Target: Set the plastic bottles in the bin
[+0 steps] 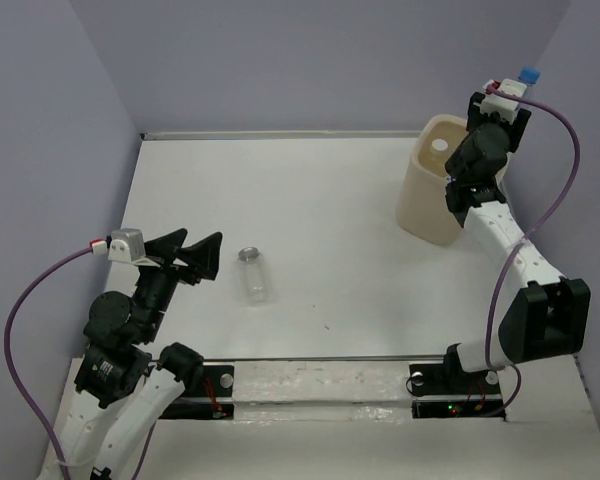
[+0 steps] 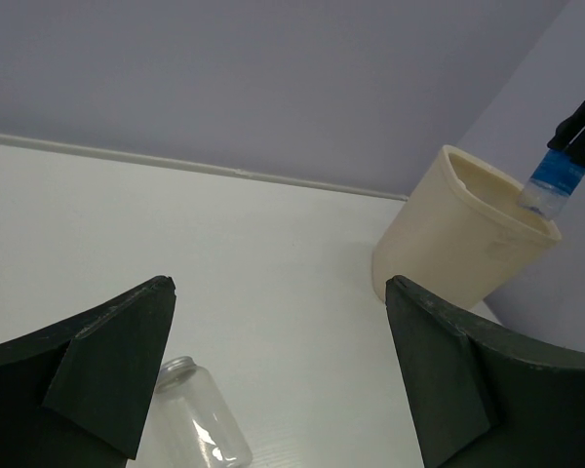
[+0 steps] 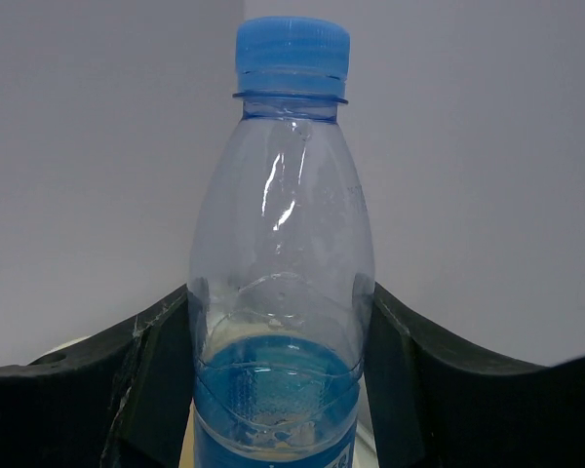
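The cream-beige bin [image 1: 432,190] stands at the far right of the table. My right gripper [image 1: 510,95] is raised at the bin's far right rim, shut on a clear bottle with a blue cap and blue label [image 1: 527,76]. The right wrist view shows this bottle [image 3: 283,244] upright between my fingers [image 3: 146,380]. A clear unlabelled bottle [image 1: 254,276] lies on the table left of centre. My left gripper [image 1: 195,255] is open and empty just left of it. In the left wrist view, the gripper [image 2: 280,285] frames that bottle [image 2: 200,424], with the bin [image 2: 448,244] and held bottle [image 2: 554,180] beyond.
Lilac walls close off the back and both sides of the white table [image 1: 320,200]. A rail [image 1: 320,375] with both arm bases runs along the near edge. The right arm [image 1: 500,230] stretches along the bin's right side.
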Robot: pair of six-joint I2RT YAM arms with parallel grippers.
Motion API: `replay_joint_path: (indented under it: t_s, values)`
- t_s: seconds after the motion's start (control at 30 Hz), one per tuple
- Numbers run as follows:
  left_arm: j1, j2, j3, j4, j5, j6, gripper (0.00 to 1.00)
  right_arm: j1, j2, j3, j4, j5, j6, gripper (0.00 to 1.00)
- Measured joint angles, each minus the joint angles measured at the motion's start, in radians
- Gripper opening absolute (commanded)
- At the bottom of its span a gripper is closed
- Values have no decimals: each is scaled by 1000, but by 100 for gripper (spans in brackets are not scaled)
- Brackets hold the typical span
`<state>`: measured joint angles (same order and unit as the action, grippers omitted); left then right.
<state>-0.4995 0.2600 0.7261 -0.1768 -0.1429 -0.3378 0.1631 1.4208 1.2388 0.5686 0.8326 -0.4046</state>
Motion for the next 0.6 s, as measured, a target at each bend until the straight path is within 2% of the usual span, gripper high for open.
replay_joint_path:
  t_s: [0.3, 0.5, 0.57, 0.6]
  values:
    - [-10, 0, 0, 0, -1, 0, 99, -60, 24, -145, 151, -51, 16, 50]
    - [-10, 1, 0, 0, -1, 1, 99, -60, 32, -226, 167, -85, 81, 70]
    - [-10, 6, 0, 1, -1, 1, 99, -60, 31, -240, 179, -86, 106, 83]
    - [-10, 10, 0, 0, -1, 1, 99, -59, 29, -254, 186, -86, 114, 86]
